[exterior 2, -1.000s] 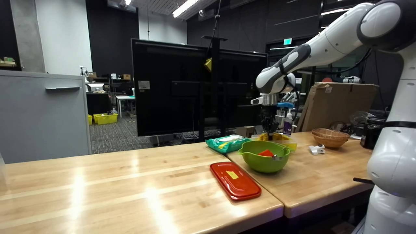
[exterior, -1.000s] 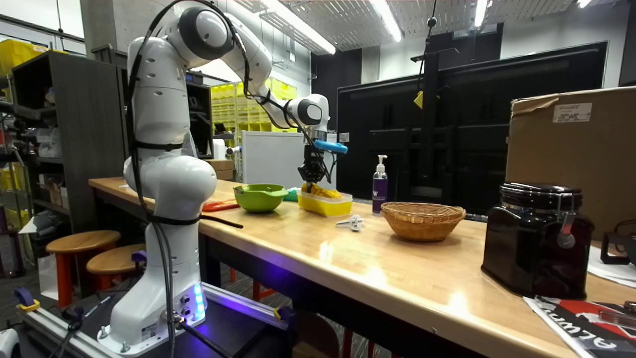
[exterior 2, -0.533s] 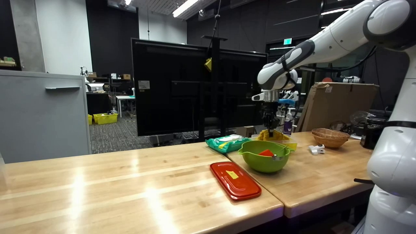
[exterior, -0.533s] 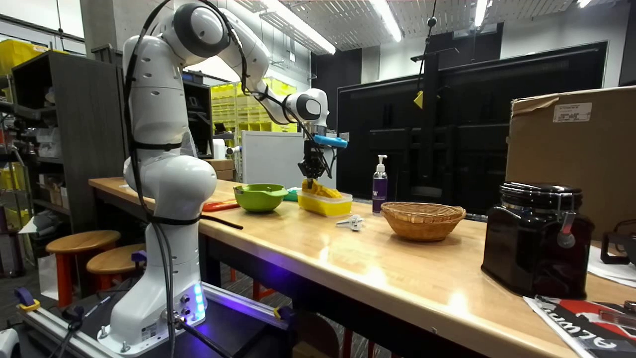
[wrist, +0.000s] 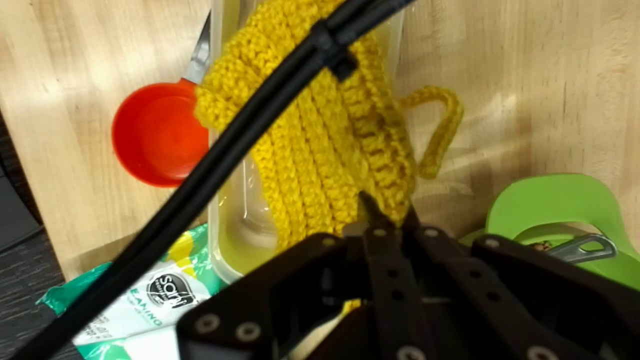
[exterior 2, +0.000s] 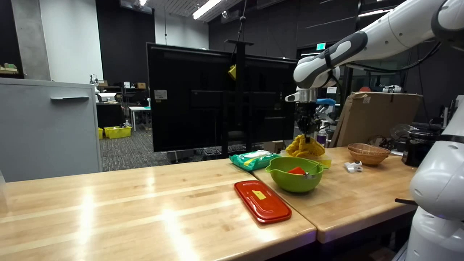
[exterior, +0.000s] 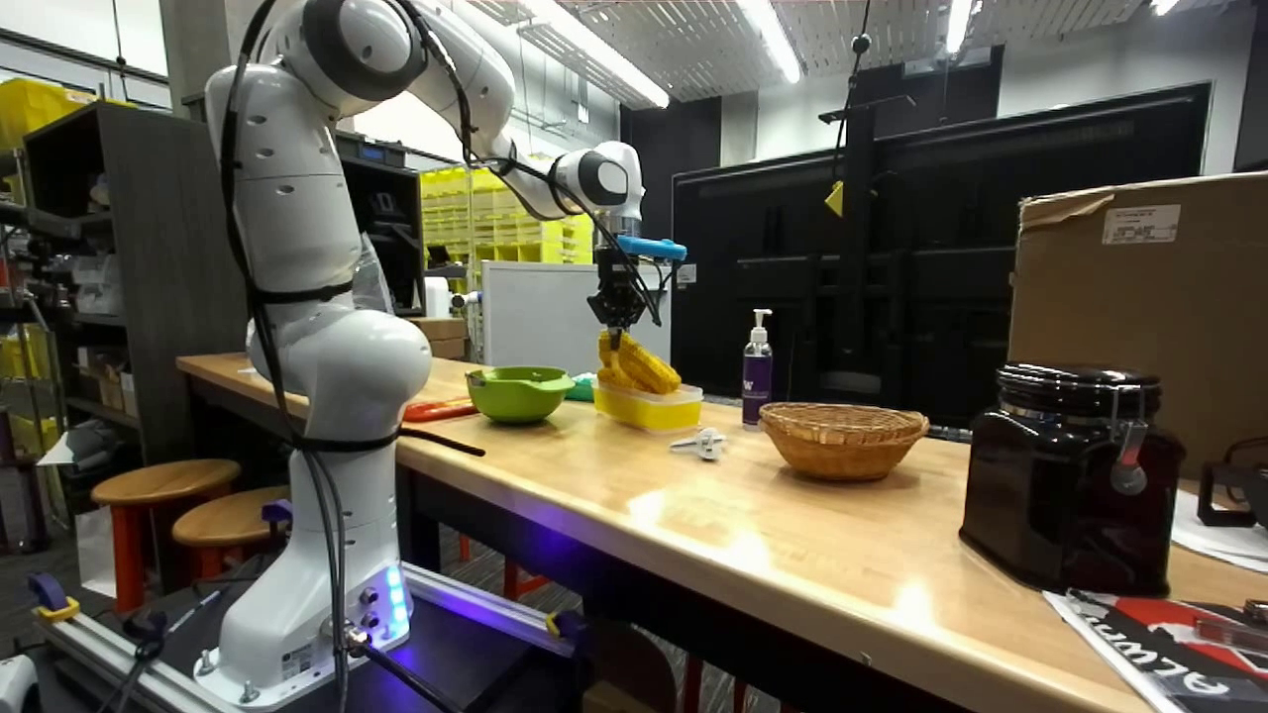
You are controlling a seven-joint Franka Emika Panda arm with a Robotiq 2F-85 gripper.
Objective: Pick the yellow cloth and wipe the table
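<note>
The yellow cloth (wrist: 315, 165) is pinched by the gripper (exterior 2: 307, 139) above the plastic container (exterior: 649, 410), lower folds perhaps inside; the picking step is judged nearly finished, and next it should be lifted clear and lowered onto the table (exterior: 733, 505) beside that container.

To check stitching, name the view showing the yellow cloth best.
The wrist view: closest there, the yellow cloth shows its stitches, though cables cross it. Both exterior views show it small, pinched in the gripper.
</note>
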